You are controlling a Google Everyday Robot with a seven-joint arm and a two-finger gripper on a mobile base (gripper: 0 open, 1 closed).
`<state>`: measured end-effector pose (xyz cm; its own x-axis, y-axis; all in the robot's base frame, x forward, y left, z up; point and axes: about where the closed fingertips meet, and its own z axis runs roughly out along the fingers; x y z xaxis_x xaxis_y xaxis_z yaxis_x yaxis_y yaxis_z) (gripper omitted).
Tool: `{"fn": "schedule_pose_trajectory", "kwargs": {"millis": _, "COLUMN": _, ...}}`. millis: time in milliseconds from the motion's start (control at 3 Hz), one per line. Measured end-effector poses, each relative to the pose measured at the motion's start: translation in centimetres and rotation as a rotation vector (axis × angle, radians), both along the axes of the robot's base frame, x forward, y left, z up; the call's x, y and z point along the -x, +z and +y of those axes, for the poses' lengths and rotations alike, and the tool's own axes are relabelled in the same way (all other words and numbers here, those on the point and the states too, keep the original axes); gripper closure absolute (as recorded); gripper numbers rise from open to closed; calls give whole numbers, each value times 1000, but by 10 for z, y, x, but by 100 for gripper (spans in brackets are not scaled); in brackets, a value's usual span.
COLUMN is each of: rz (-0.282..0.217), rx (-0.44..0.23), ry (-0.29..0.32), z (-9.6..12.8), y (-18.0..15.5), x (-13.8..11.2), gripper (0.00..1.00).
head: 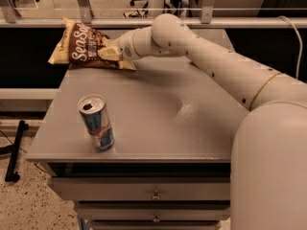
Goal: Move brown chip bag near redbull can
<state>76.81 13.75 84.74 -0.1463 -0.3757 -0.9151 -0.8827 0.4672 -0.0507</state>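
Note:
The brown chip bag (81,47) sits at the far left corner of the grey table (158,123), its left end tipped up and hanging over the edge. My gripper (109,51) is at the bag's right end and is shut on it; the fingers cover that part of the bag. The redbull can (97,122) stands upright near the table's front left, well apart from the bag and closer to the camera. My arm (216,66) reaches across the table from the right.
Drawers with small knobs (154,195) sit under the table top. A metal railing (144,22) runs behind the table. A black stand leg (14,152) lies on the floor at the left. My base (273,166) fills the right foreground.

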Motion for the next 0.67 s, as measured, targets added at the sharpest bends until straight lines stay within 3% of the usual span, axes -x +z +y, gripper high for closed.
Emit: {"fn": "schedule_pose_trajectory", "kwargs": {"millis": 667, "rz": 0, "rx": 0, "ry": 0, "z": 0, "y": 2, "x": 0, "gripper": 100}}
